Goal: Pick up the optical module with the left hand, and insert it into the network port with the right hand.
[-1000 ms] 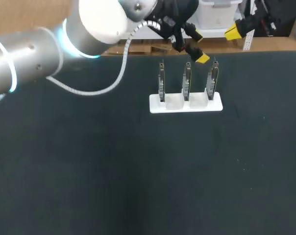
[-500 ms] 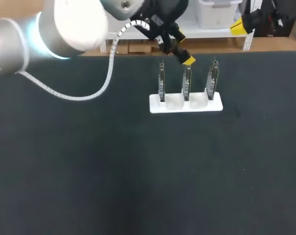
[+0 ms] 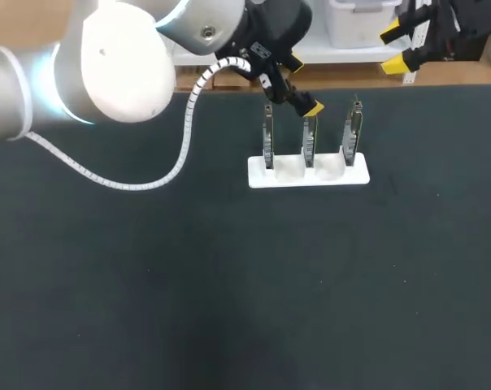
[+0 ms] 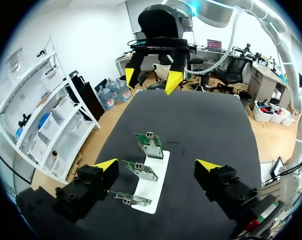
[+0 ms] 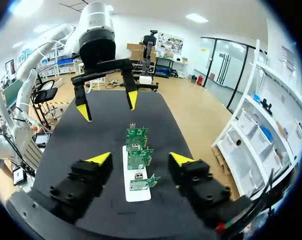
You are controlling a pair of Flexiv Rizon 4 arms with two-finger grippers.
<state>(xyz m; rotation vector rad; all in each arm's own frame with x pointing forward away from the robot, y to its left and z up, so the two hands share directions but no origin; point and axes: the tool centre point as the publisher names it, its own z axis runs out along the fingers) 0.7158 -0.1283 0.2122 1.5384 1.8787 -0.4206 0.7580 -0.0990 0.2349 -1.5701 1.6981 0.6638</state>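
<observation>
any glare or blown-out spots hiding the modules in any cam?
Head view: the left arm's white joint is blown out, but it lies clear of the three modules, which stand out in the white holder against the dark table. Left and right wrist views: light on the modules is even, no glare or heavy shadow.

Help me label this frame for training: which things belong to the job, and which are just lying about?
Job:
three optical modules, upright in the white holder
left claw, open over them
right claw, open
no network port seen

Just there:
black table
</observation>
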